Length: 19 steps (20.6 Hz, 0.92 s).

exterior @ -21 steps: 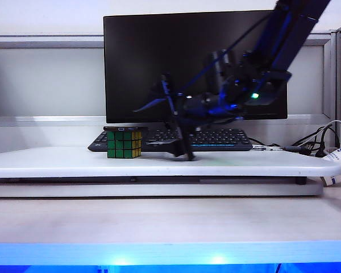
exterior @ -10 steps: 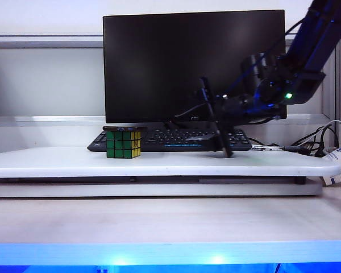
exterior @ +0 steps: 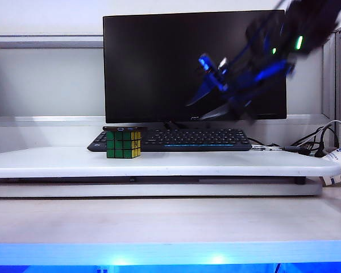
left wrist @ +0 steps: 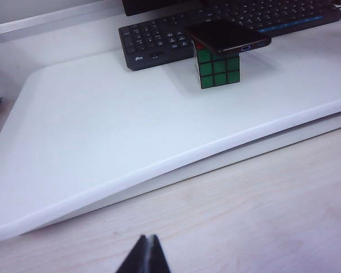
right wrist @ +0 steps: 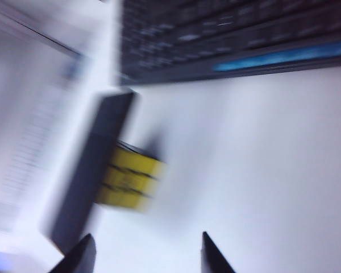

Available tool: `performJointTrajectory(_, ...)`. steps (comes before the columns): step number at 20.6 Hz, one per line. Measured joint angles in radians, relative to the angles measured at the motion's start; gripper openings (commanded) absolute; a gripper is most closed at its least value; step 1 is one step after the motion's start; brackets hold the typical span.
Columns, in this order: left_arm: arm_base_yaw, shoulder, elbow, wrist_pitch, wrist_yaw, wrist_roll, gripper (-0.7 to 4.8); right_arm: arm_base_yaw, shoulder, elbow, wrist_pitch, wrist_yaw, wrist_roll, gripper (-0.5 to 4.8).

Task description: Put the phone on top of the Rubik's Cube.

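Office table (exterior: 227, 165), far edge: phone (left wrist: 227, 35), stiff, slick, atop Rubik's Cube (left wrist: 217, 65); pinch long edges. Right end effector (right wrist: 146, 253) empty, parted, aloft; left end effector (left wrist: 146, 256) closed, near edge.

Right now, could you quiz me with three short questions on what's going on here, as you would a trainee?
1. True or false: the phone lies on top of the Rubik's Cube.
2. What stands directly behind the cube? A) keyboard B) mug C) book
3. Which gripper is raised in front of the monitor?

Key:
1. True; the phone overhangs the cube.
2. A
3. The right gripper, jaws apart and empty. The left gripper sits low over the wooden desk, shut.
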<state>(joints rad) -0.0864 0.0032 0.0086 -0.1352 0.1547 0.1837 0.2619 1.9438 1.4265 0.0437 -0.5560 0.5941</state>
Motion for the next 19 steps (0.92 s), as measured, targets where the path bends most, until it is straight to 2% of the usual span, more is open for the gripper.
performJointTrajectory(3,0.0,0.0,0.0,0.0,0.0,0.0,-0.06,-0.001,-0.096,0.0,-0.169,0.095,-0.195,2.18)
performJointTrajectory(7,0.0,0.0,0.0,-0.003,0.0,0.0,-0.06,0.006,-0.206,-0.001,-0.29,0.209,-0.341,2.08)
performJointTrajectory(11,0.0,0.0,0.0,-0.005,0.0,0.0,-0.06,0.006,-0.323,-0.13,-0.304,0.307,-0.378,1.96)
performJointTrajectory(13,0.0,0.0,0.0,-0.008,0.0,0.0,-0.06,0.005,-0.404,-0.237,-0.294,0.355,-0.383,1.43)
performJointTrajectory(17,0.0,0.0,0.001,-0.011,0.001,0.0,-0.06,0.006,-0.574,-0.412,-0.218,0.399,-0.386,1.23)
performJointTrajectory(19,0.0,0.0,0.001,-0.011,0.001,0.0,-0.06,0.006,-0.651,-0.475,-0.218,0.423,-0.391,0.47)
